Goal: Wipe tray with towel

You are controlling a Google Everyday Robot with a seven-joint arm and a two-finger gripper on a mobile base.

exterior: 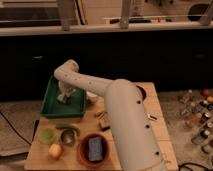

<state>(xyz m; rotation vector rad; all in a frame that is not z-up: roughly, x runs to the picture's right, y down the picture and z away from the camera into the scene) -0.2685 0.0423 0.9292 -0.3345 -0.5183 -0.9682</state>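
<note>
A wooden desk (38, 156) stands before a dark counter, and a green tray (56, 113) lies at its far left corner. The white arm (107, 97) rises from the near right, bends at an elbow above the tray's far edge and drops into the tray. The pincer (63, 96) is down inside the tray, towards its far side, at a pale bundle that looks like the towel (70, 92). The pincer is shut, but whether it holds the bundle I cannot tell, since pincer and cloth merge into one light patch. Just right of the tray sits another whitish thing (92, 97), half hidden by the arm. Nearer on the desk are a green cup (47, 135), a metal cup (68, 138) just right of it, and a yellow fruit (55, 150) near both. A brown bowl (81, 155) at the near edge holds a blue sponge (95, 148). Bottles (200, 117) stand on the floor at the right.
</note>
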